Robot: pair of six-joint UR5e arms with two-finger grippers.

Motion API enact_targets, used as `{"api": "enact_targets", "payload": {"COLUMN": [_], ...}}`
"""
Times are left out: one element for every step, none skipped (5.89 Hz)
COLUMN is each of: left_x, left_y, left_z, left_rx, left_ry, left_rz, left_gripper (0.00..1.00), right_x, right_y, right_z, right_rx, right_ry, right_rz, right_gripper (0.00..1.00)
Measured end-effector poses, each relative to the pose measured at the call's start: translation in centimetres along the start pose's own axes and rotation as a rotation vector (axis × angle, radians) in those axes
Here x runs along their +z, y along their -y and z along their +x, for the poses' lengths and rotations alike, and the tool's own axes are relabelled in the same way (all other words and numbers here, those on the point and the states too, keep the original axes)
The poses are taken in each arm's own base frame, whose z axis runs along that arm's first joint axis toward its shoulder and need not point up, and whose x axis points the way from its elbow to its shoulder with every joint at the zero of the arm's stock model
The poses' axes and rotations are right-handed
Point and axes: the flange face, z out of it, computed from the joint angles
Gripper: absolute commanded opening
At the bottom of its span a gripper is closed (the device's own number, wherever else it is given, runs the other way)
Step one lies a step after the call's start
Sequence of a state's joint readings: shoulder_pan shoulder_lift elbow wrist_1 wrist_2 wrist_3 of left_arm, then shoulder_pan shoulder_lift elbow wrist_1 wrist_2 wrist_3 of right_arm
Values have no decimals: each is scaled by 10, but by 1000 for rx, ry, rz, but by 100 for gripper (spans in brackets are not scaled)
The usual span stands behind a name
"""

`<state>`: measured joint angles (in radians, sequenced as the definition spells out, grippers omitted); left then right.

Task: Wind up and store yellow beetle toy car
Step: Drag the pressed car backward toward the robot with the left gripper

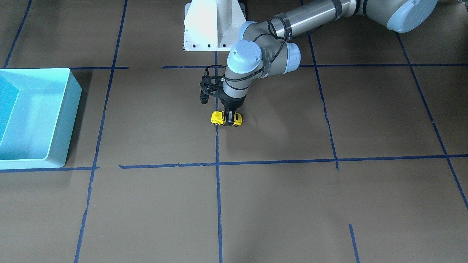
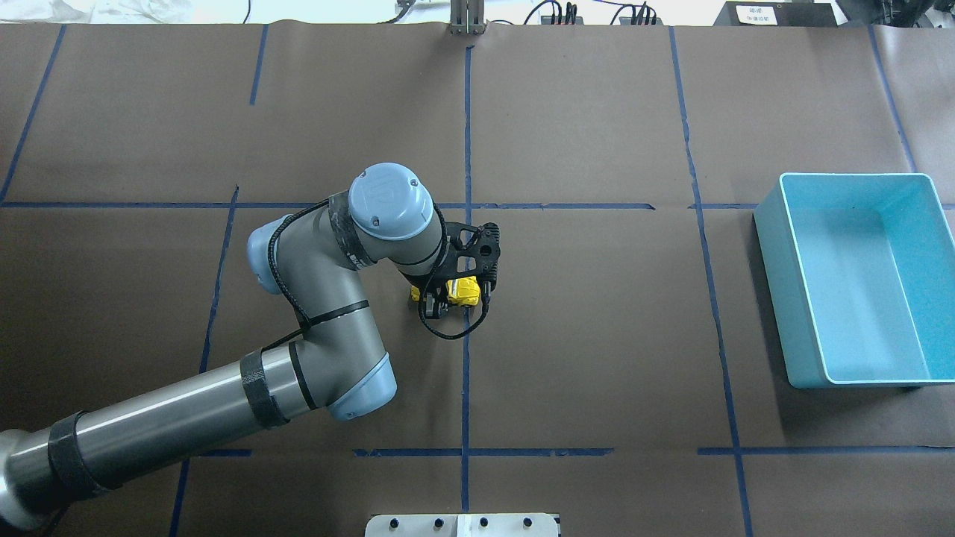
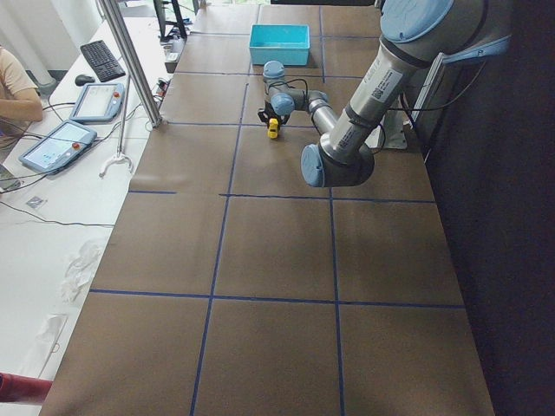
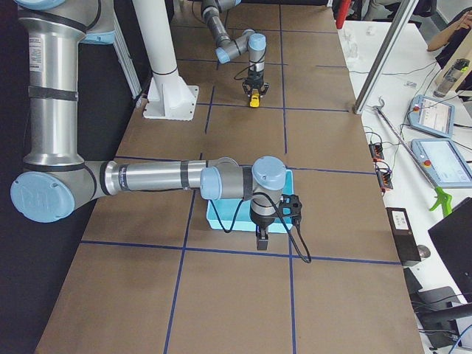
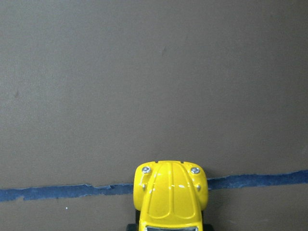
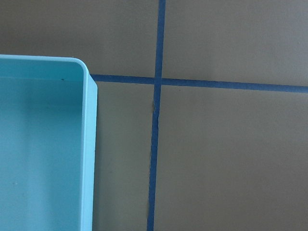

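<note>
The yellow beetle toy car [image 1: 218,117] stands on the brown table at the centre blue tape line, near the robot's base. My left gripper [image 1: 230,120] comes straight down over it, with its fingers closed across the car's middle. The car also shows in the overhead view [image 2: 465,288] under the wrist, and its hood fills the bottom of the left wrist view [image 5: 171,195]. My right gripper [image 4: 261,242] shows only in the exterior right view, beside the light blue bin [image 4: 221,217]; I cannot tell whether it is open or shut.
The light blue bin [image 2: 776,298] lies empty at the table's right end in the overhead view; its corner shows in the right wrist view [image 6: 89,144]. Blue tape lines [image 1: 218,182] grid the brown table. The white robot base [image 1: 214,25] stands behind the car.
</note>
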<state>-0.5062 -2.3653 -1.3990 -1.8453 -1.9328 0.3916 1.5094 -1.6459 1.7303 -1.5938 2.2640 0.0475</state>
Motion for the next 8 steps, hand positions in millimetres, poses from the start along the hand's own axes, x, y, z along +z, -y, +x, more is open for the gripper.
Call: {"api": "enact_targets", "payload": {"left_x": [0, 0, 1, 2, 3, 4, 5, 6], "left_y": [0, -1, -2, -3, -4, -5, -6, -7], "left_z": [0, 0, 0, 0, 0, 0, 0, 0], "left_rx": [3, 12, 20, 22, 22, 22, 22, 22], "left_ry": [2, 3, 3, 2, 1, 1, 1, 0], "left_rz": [4, 4, 3, 1, -1, -2, -3, -4], "left_gripper": [36, 36, 36, 36, 36, 36, 36, 36], "right_x": [0, 0, 0, 0, -1, -1, -1, -1], "right_y": [0, 0, 0, 0, 0, 0, 0, 0], "right_z": [0, 0, -1, -1, -1, -1, -1, -1], "right_rx": [0, 0, 0, -1, -2, -1, -1, -2], "right_ry": [1, 2, 3, 4, 5, 5, 5, 5], "right_rz": [0, 0, 0, 1, 1, 1, 1, 1], "right_gripper": [100, 100, 100, 100, 100, 100, 100, 100]}}
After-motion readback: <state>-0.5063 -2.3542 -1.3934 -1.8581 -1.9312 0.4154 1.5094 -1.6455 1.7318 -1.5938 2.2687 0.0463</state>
